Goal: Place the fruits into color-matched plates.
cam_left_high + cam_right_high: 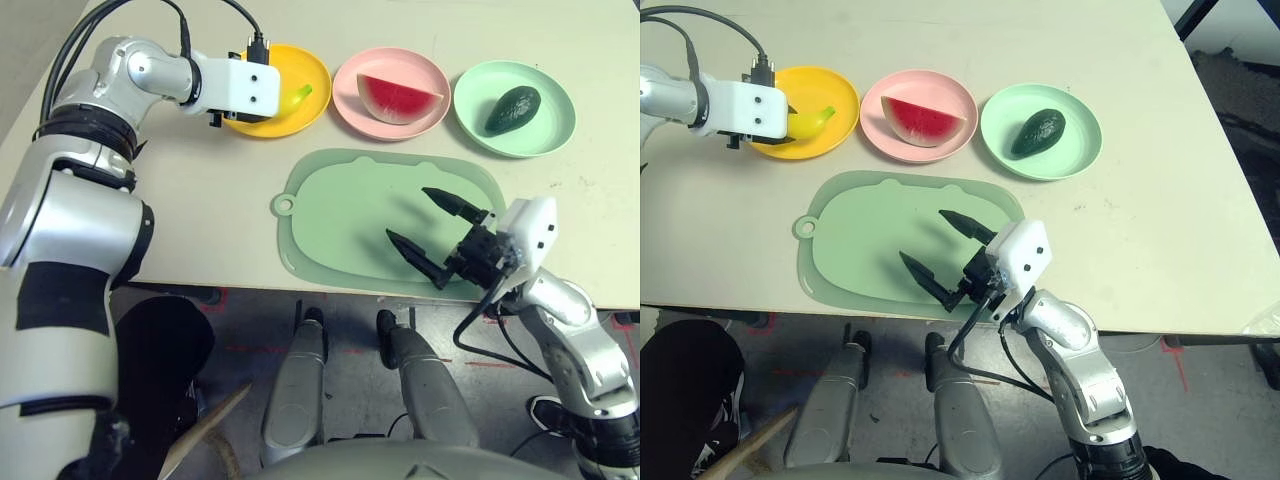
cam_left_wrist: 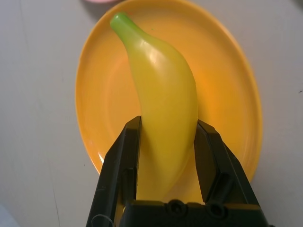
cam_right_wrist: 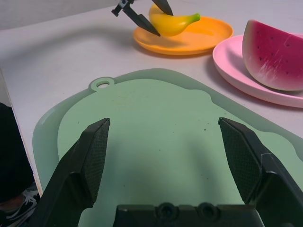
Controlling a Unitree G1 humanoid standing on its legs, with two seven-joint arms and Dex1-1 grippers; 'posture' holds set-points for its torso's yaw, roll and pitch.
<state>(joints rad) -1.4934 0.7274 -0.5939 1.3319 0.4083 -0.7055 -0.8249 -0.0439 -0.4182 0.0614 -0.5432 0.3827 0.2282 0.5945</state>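
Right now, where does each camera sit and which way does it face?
Head stereo pair: looks down at table, three plates, both arms.
Left wrist: along the left gripper, shut on banana over yellow plate.
Right wrist: across cutting board past open right gripper; shares banana, watermelon wedge.

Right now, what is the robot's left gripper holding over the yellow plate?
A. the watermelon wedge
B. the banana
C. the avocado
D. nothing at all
B. The left gripper has its black fingers closed on the sides of the banana, right over the yellow plate; the avocado and the watermelon wedge lie on other plates.
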